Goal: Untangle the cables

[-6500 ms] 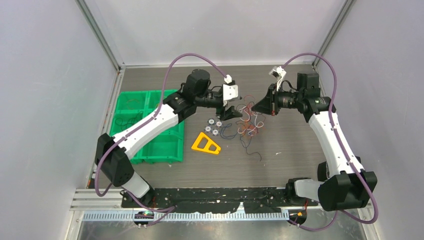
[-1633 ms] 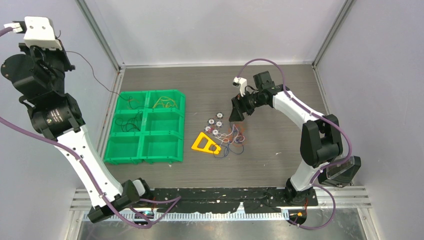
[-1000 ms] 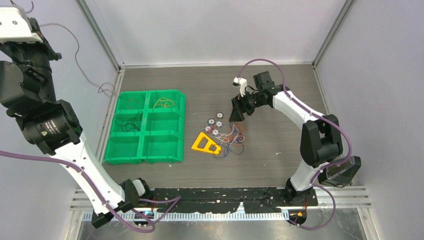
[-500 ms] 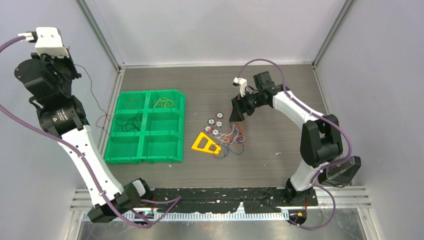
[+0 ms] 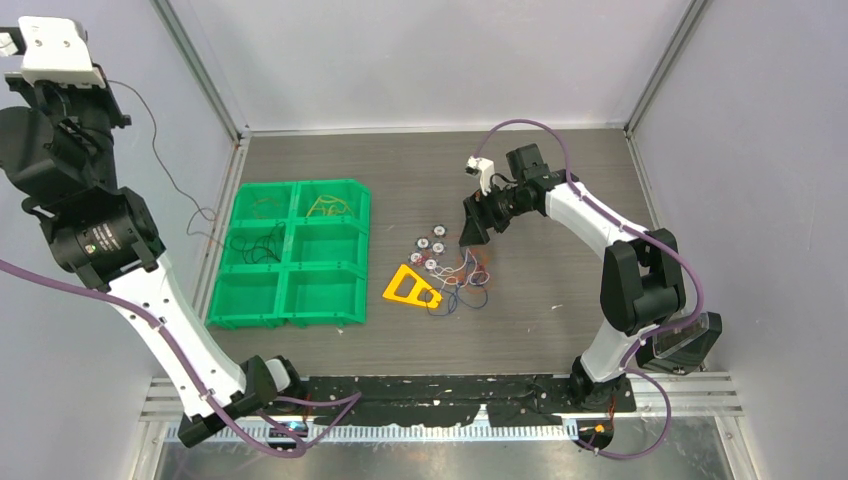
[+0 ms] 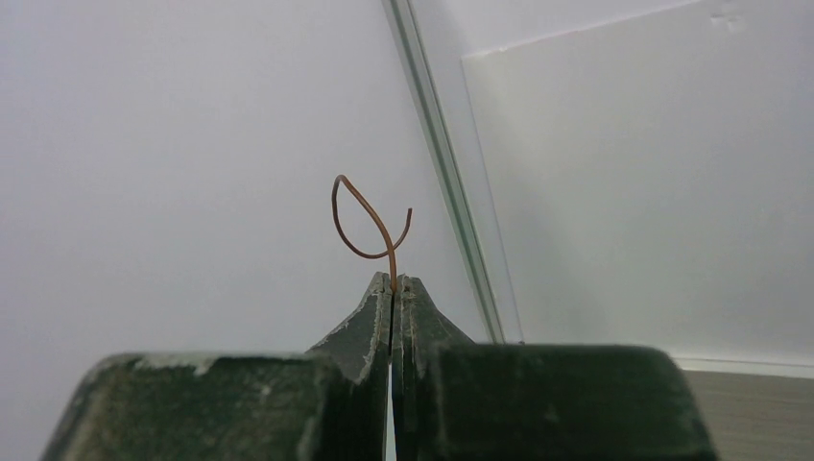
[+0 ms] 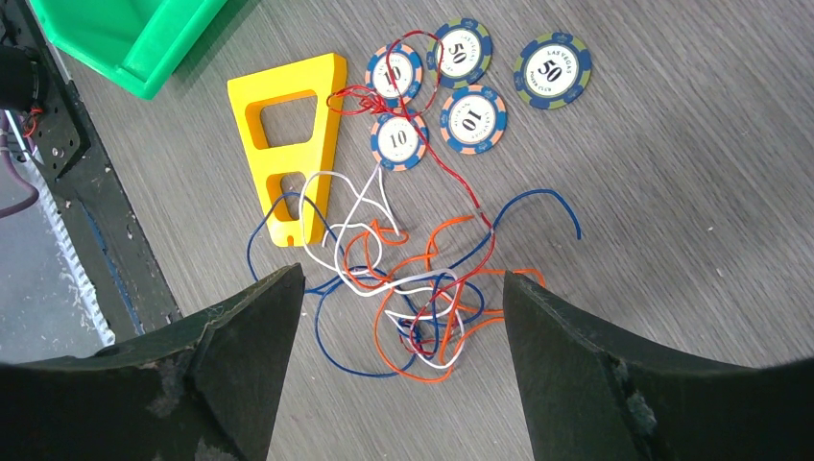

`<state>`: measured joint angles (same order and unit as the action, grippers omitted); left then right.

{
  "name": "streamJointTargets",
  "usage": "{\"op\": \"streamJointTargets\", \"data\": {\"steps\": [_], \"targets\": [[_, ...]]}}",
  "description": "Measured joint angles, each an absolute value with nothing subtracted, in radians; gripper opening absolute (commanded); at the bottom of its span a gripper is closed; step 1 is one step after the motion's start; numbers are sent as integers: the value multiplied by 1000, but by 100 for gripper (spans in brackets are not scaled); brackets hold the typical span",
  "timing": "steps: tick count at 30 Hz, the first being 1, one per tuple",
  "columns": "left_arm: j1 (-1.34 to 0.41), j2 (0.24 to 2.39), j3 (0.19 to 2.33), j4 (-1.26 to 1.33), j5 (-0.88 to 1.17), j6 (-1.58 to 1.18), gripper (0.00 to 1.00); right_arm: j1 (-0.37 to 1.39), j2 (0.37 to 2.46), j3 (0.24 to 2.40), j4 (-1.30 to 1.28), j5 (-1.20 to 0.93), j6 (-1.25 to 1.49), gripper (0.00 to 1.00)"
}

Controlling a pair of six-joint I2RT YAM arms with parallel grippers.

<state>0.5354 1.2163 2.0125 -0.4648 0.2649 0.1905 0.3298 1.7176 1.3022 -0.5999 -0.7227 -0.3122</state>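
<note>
**Top external view: one strand held high, the knot on the table**

Nearest the arm bases, the cables (image 5: 462, 282) lie in a loose knot of orange, blue, white and red strands on the table (image 5: 560, 310). They are just right of a yellow triangular frame (image 7: 322, 144), and a white loop crosses its narrow end. Just beyond sit five poker chips (image 7: 552, 69), with a red strand running over them. Right gripper (image 7: 401, 279) hangs over the knot, jaws spread wide, released, grasping nothing. To the left is a green tray (image 5: 288, 321): yellow wires in its far right compartment, orange in the far left, black in the middle left. Farthest off and high by the left wall, left gripper (image 6: 394, 280) is clenched on a single wire (image 6: 393, 267), brownish, a small curl poking past the tips. The rest trails down toward the tray's left wall; contact there cannot be told
</note>
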Motion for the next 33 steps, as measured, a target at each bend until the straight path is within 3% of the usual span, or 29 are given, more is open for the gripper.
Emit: {"op": "streamJointTargets", "data": {"steps": [16,33], "targets": [[537,1267,2064,-455,278,180,0,330,1718,1302,-600,-723,-312,82],[538,1163,1542,-426,334,178,0,330,1723,1302,-599,-723,-312,81]]}}
